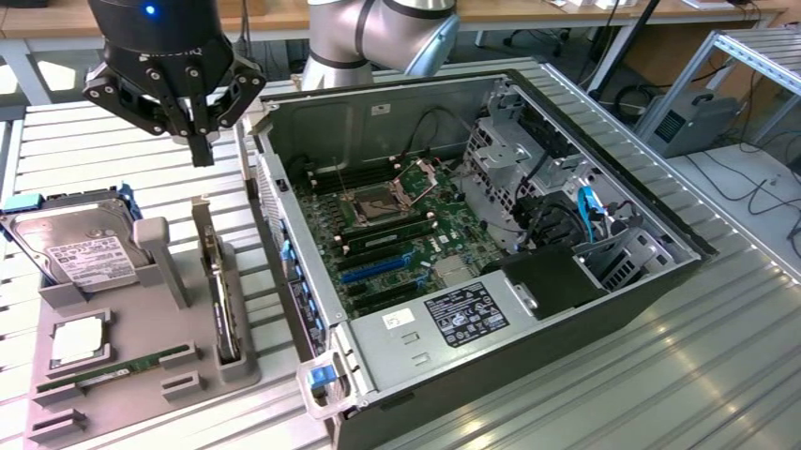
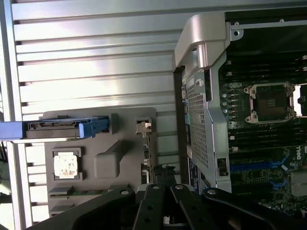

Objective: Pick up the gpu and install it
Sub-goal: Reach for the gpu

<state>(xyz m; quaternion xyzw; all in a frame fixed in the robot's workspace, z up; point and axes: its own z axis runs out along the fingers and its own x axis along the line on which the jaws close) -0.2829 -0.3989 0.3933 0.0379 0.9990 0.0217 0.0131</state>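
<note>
Hovering with the claw [image 1: 201, 155] clenched and empty above the gpu [image 1: 220, 291], upright on edge in its grey holder [image 1: 138, 361] beside the open computer case [image 1: 400, 361]: approach to pick, requiring release before grasping.

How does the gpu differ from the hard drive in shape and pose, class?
The gpu is a thin card; the hard drive is a thick silver box. The gpu stands on edge in a slot; the hard drive shows its broad, white-labelled face upward. Both sit in the grey holder.
</note>
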